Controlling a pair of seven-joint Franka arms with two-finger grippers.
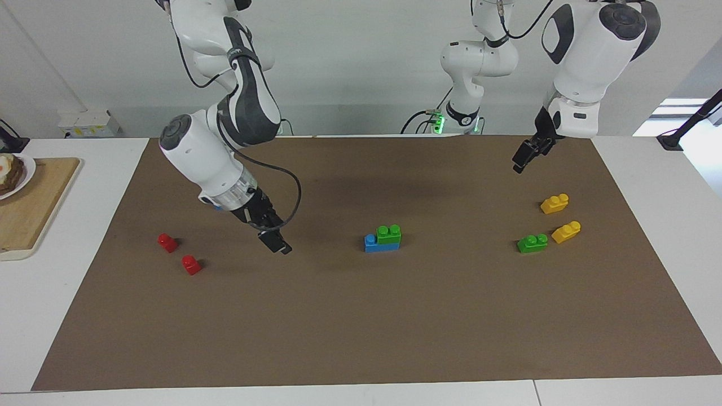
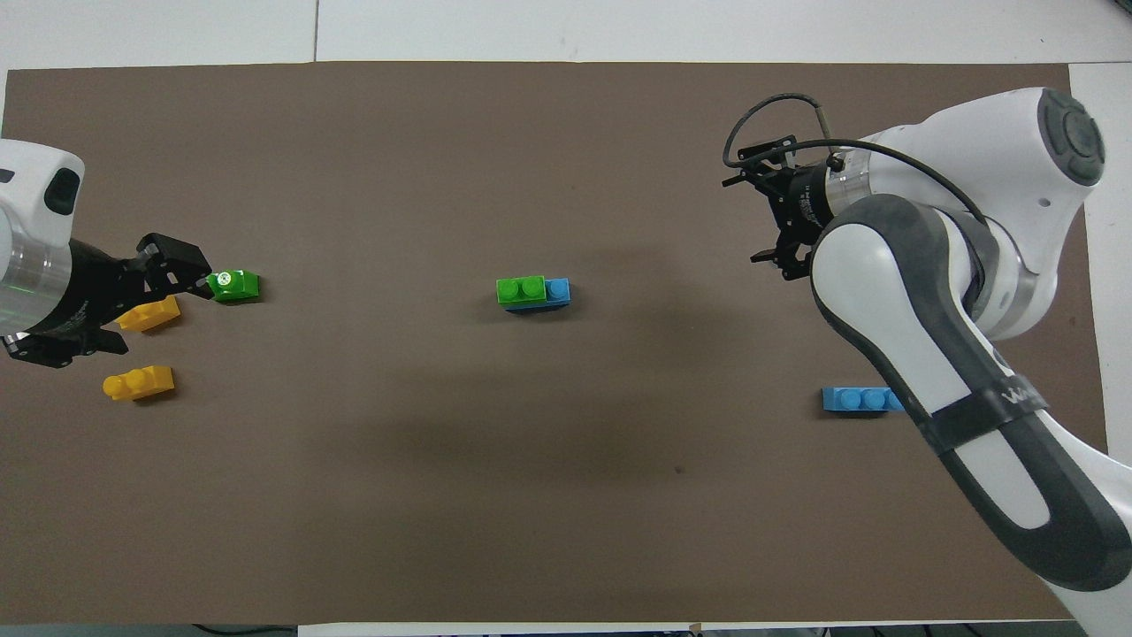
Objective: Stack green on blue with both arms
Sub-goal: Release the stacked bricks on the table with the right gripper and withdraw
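Note:
A green brick [image 1: 389, 233] sits on a blue brick [image 1: 370, 243] at the middle of the mat, covering two of its studs; the stack also shows in the overhead view, green [image 2: 521, 289] on blue [image 2: 559, 290]. A second green brick [image 1: 532, 243] [image 2: 235, 285] lies at the left arm's end. A second blue brick [image 2: 853, 400] lies at the right arm's end, partly under that arm. My left gripper [image 1: 522, 160] [image 2: 181, 270] hangs over the mat by the yellow bricks. My right gripper [image 1: 276, 242] [image 2: 765, 217] hangs well above the mat between the red bricks and the stack. Neither holds anything.
Two yellow bricks [image 1: 554, 203] [image 1: 566, 232] lie beside the loose green one. Two red bricks [image 1: 167, 242] [image 1: 192, 264] lie at the right arm's end. A wooden board [image 1: 34, 208] with a plate [image 1: 17, 175] stands off the brown mat [image 1: 361, 338].

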